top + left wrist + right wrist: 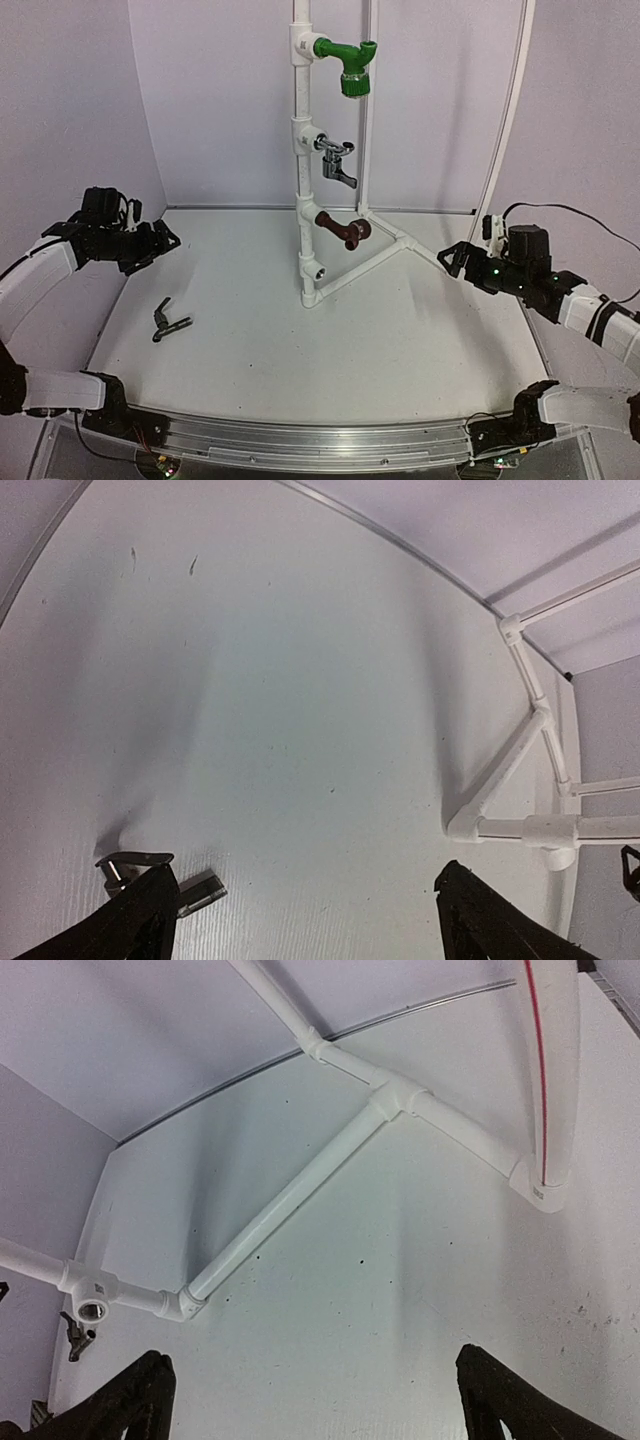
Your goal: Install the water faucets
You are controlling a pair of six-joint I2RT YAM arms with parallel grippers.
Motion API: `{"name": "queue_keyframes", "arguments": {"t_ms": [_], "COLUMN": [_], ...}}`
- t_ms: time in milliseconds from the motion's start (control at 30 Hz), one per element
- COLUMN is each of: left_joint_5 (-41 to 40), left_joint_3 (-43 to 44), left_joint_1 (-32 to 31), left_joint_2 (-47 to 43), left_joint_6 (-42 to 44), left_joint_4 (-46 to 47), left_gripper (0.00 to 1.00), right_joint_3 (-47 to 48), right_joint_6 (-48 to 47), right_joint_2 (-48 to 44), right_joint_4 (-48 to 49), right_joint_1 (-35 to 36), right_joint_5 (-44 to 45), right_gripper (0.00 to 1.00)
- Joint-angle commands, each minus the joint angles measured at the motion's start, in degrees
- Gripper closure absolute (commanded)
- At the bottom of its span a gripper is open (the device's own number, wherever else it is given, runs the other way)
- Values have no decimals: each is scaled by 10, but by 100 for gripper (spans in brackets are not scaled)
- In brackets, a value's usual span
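A white pipe stand point(303, 150) rises at the table's middle back. A green faucet point(348, 66), a silver faucet point(335, 160) and a brown faucet point(345, 228) are fitted on it; its lowest socket point(318, 270) is bare. A dark grey faucet point(168, 321) lies loose on the table at the front left; it also shows in the left wrist view point(150, 872), partly behind a finger. My left gripper point(162, 241) is open and empty, above and behind it. My right gripper point(452, 258) is open and empty, right of the stand's base pipes point(290, 1198).
White base pipes point(375, 255) run diagonally from the stand to the back right. A curved white tube point(505, 120) rises at the right. Purple walls close the back and sides. A metal rail point(320, 445) runs along the near edge.
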Motion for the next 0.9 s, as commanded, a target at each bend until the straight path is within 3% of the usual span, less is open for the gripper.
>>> {"name": "queue_keyframes", "arguments": {"t_ms": [0, 233, 467, 733, 867], "left_joint_5": [-39, -106, -169, -219, -234], "left_joint_3": [-18, -57, -69, -74, -72], "left_joint_1": [-16, -29, -30, -54, -54], "left_joint_2": [26, 73, 136, 193, 221], "left_joint_6": [-8, -41, -63, -99, -95], "left_joint_4": [11, 31, 42, 48, 59], "left_gripper": [8, 7, 7, 11, 20], "right_joint_3": [32, 40, 7, -21, -11], "right_joint_6": [-26, -57, -87, -60, -82], "right_joint_2": [34, 83, 62, 52, 74], "right_joint_4": [-8, 9, 18, 16, 15], "right_joint_1": [32, 58, 58, 58, 58], "right_joint_5": [45, 18, 74, 163, 108], "right_gripper": [2, 2, 2, 2, 2]}}
